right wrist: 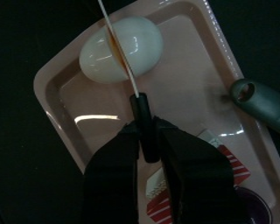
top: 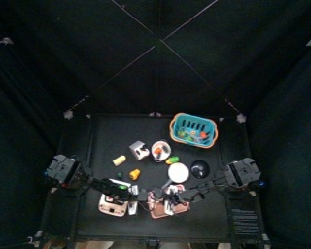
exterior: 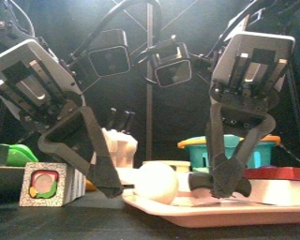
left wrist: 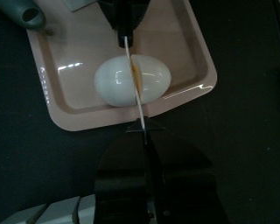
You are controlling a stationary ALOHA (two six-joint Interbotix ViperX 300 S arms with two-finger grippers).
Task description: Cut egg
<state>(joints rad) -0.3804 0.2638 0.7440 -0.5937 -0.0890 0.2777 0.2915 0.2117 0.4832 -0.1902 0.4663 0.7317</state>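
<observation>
**Pink tray (exterior: 209,212) nearest you, egg (exterior: 157,178) on it with the knife in it**

Your small black table (top: 120,131) carries everything. The shallow, pale pink plastic tray lies at its near edge, about the middle.

Your two black arms hang down over that tray, one on each side. The left gripper (left wrist: 143,138) comes down at the tray's left end. Its fingers are pinched together on the tip end of a knife with a thin, pale blade. The right gripper (right wrist: 136,103) comes down toward the tray's right, and its fingers are clamped on the other end. The blade runs straight between them.

Farther back and to the right you have a teal plastic basket (top: 190,124) with slotted walls. At the near left, just beside the tray, stands a small square box (exterior: 42,183) with a white and green picture on its face. A red-and-white thing (exterior: 277,180) sits at the tray's right end; you cannot tell from these views what it is.

The white, peeled egg rests on the tray's left half, between your two grippers. The knife's blade is in the cut between its two halves, close to the middle. A thin yellow-orange line shows in the white along the blade.

A rounded grey-green handle (right wrist: 265,103) reaches over the tray's rim from outside, apart from the egg.
</observation>
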